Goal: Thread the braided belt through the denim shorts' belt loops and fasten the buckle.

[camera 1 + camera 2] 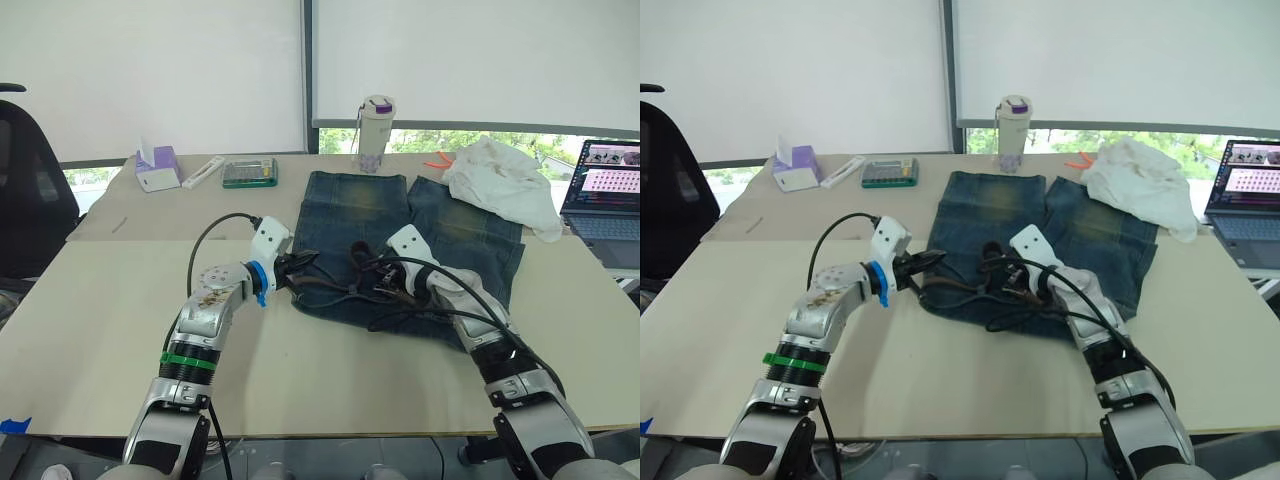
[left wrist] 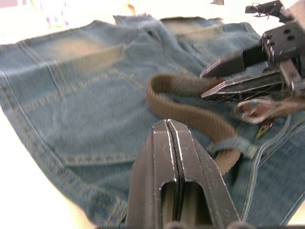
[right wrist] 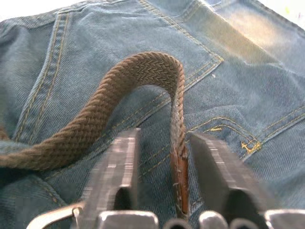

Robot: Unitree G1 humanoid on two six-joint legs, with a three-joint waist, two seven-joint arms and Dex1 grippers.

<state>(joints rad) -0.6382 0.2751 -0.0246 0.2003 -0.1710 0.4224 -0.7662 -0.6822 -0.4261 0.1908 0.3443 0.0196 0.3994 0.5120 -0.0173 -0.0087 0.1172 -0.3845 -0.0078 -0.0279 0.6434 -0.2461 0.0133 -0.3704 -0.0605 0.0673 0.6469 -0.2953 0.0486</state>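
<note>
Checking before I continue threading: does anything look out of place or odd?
Yes. The dark brown braided belt humps up in a loose loop above the faded blue denim shorts instead of lying flat along the waistband, and a crumpled white cloth covers a corner of one leg.

- We find no text, label, brand, number or sign that we can read in any view.
- The laptop [image 1: 606, 195] at the counter's far right edge shows a lit screen with rows of small pink tiles, but we cannot make out any writing on it.
- The green case near the counter's far edge has a clear lid and small parts inside, yet we can read no digits or markings.
- The tissue box [image 1: 157, 168] and the bottle [image 1: 375, 133] carry no lettering we can read.
</note>
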